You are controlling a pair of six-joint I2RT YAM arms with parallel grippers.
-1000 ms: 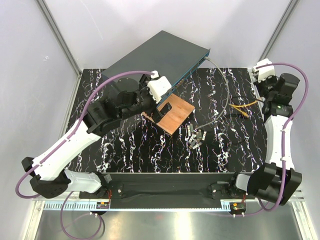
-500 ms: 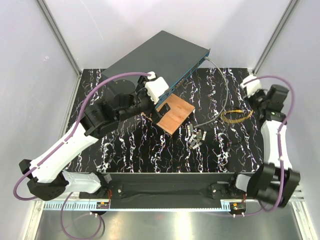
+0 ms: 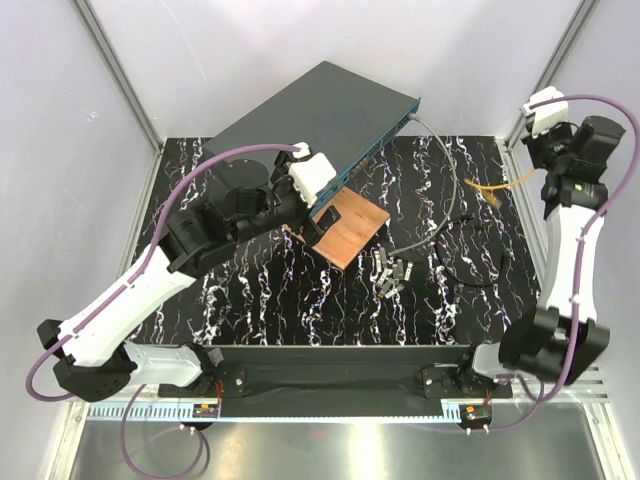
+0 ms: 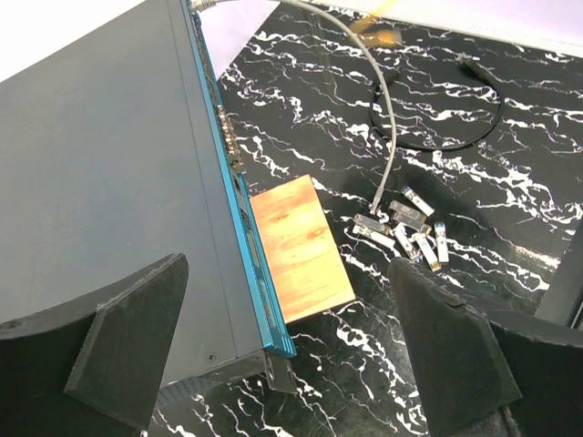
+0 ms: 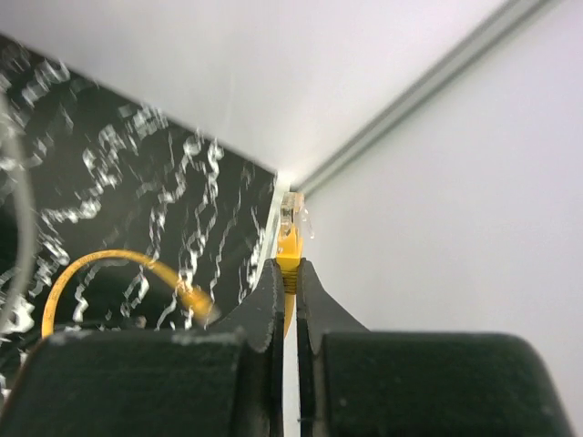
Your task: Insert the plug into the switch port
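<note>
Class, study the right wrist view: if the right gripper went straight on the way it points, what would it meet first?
Probably the pale enclosure wall by the metal corner strut. The plug jutting from the right gripper would likely touch first. Depth is unclear.

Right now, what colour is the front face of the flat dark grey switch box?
Teal-blue; the front face shows best in the left wrist view.

yellowish plug (image 5: pixel 293 217), black-and-white marbled table (image 3: pixel 262 292)

Marbled table (image 3: pixel 260 310), grey switch (image 3: pixel 320 110), wood block (image 3: pixel 350 228), apparently modules (image 3: pixel 392 272)
</note>
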